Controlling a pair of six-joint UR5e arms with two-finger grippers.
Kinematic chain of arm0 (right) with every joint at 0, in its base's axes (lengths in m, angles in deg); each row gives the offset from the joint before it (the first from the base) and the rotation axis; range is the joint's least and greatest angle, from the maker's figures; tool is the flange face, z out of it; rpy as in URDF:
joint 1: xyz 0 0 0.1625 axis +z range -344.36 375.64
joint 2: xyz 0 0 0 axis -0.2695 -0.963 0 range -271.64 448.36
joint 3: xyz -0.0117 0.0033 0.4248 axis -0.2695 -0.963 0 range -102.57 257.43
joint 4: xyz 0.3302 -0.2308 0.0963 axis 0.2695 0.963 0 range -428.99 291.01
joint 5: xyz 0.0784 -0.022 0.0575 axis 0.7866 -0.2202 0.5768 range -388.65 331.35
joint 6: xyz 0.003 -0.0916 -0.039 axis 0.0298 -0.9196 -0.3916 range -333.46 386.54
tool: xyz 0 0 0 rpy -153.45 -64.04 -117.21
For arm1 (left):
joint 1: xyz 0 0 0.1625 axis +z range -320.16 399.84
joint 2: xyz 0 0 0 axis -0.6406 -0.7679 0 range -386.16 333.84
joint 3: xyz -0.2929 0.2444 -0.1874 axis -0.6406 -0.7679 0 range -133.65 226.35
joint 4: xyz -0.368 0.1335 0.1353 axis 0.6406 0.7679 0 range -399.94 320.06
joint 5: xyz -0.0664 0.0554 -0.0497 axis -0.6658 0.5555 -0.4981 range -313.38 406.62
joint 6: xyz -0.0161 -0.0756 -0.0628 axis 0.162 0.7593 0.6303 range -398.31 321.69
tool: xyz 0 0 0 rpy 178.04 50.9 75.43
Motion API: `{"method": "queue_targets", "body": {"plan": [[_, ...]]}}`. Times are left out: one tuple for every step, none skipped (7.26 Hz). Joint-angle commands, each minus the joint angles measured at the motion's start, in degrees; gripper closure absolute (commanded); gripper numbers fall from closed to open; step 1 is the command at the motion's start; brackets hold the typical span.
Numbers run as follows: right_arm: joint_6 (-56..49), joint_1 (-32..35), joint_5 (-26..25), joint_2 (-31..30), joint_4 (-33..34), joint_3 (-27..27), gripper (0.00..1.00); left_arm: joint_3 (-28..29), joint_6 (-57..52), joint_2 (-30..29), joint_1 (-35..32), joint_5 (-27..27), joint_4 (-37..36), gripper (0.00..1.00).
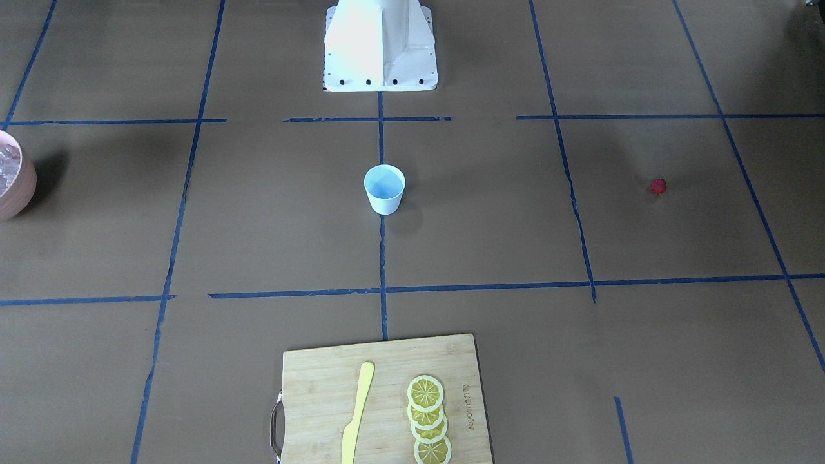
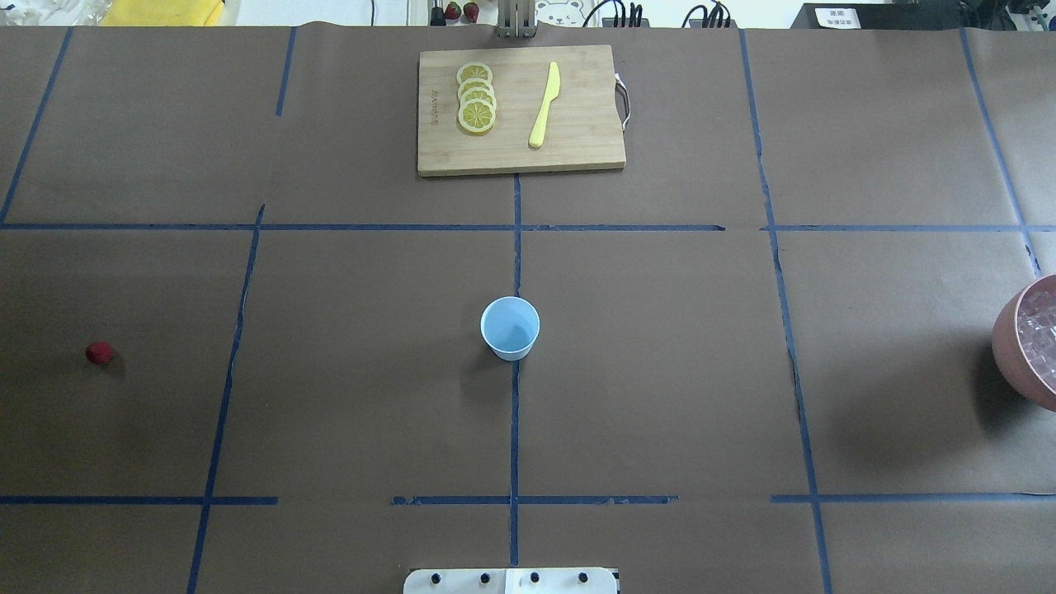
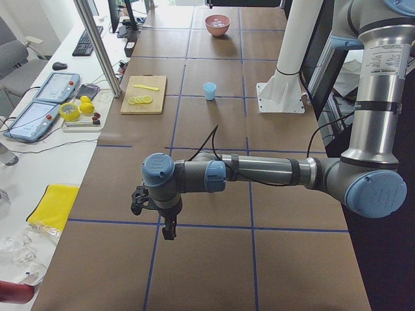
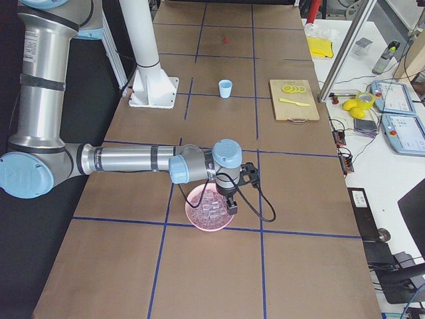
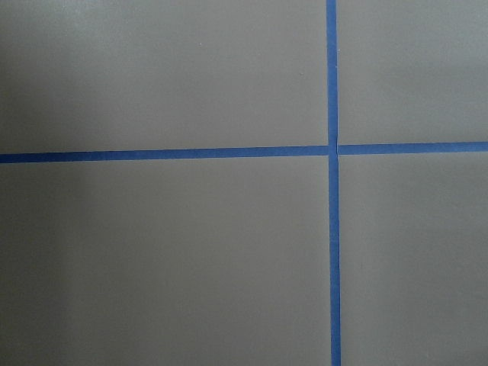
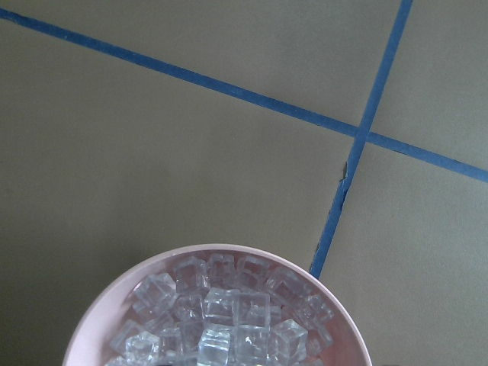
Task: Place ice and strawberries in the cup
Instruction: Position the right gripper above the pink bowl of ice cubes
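— Brown paper covers the table (image 2: 660,371), taped into blue squares. Where does the right pincer (image 4: 232,207) hang?
— Straight above the pink bowl (image 2: 1008,346), pointing down. The ice (image 6: 229,320) is heaped in that bowl as clear cubes, directly beneath the pincer, and its wrist camera looks into them.
— Is it spread or pressed together?
— I cannot tell. Only the side view shows it, and the fingers are too small there.
— And the left pincer (image 3: 170,228)?
— It points down over bare paper at the table's left end, near a crossing of blue tape. I cannot tell there either whether it is spread or pressed together.
— The cup (image 2: 511,328)?
— It stands upright in mid-table on the centre tape line, between the two pincers and well apart from both. Its light blue inside is empty.
— The strawberry (image 2: 99,353)?
— It lies alone on the paper, on the left pincer's side of the cup. It is well apart from the cup and farther still from the right pincer. The left side view does not show it, so I cannot say how near it lies to the left pincer.
— What else is there?
— A wooden cutting board (image 2: 577,153) lies past the cup at the table's far edge, well apart from both pincers. On it are overlapping lemon slices (image 2: 477,99), with a yellow knife (image 2: 544,105) beside them, not touching.
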Motion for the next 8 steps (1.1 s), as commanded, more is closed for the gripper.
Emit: {"method": "queue_targets", "body": {"plan": [[-0.7,-4.6,-4.4,-0.1,-3.0,0.1,0.16,-0.1,0.0,0.0,0.0,0.0,0.0,0.00],[-2.7,-5.2,-4.3,0.0,-3.3,0.1,0.18,-0.1,0.0,0.0,0.0,0.0,0.0,0.00],[-4.1,-5.6,-4.0,0.0,-3.3,0.0,0.18,-0.1,0.0,0.1,0.0,0.0,0.0,0.00],[-4.2,-5.9,-3.5,-0.1,-3.3,0.0,0.20,-0.1,0.0,0.1,0.0,0.0,0.0,0.00],[-4.2,-6.4,-2.7,-0.1,-3.3,0.0,0.24,-0.1,0.0,0.1,0.0,0.0,0.0,0.00],[-4.2,-6.6,-2.7,-0.1,-3.3,-0.3,0.31,-0.1,0.0,0.1,0.0,0.0,0.0,0.00],[-4.2,-7.3,-2.6,-0.1,-3.2,-0.3,0.39,0.0,-0.2,0.2,0.0,0.0,0.0,0.00],[-4.2,-8.6,-2.6,-0.1,-3.3,-0.4,0.44,0.0,-0.2,0.2,0.0,-0.2,0.0,0.00]]}}
